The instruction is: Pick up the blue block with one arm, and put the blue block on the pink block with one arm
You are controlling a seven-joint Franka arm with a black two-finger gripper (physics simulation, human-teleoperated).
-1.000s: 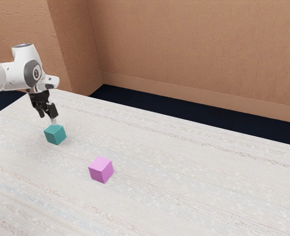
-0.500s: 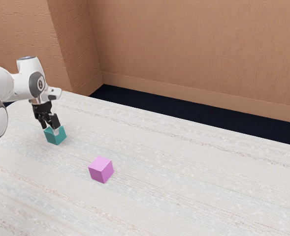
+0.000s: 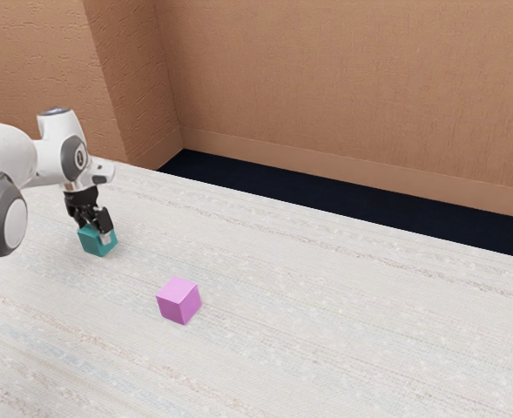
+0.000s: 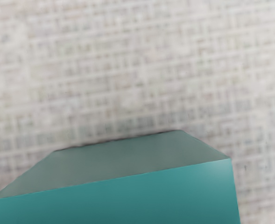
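Observation:
The blue block point(image 3: 97, 244), a teal-blue cube, rests on the pale table point(image 3: 343, 313) at the exterior view's left. My gripper point(image 3: 95, 228) has come down over it, open, with one black finger on each side of the block's top. In the wrist view the blue block point(image 4: 123, 186) looms large and close under my hand, still flat on the table. The pink block point(image 3: 178, 300) sits alone on the table, nearer the front and toward the exterior view's right of the blue one.
Brown walls point(image 3: 343, 78) stand behind the table, and a dark floor strip point(image 3: 352, 200) runs along its far edge. The table's far edge passes just behind my hand.
My hand has dropped from above the blue block until its fingers flank the block. Neither block has moved.

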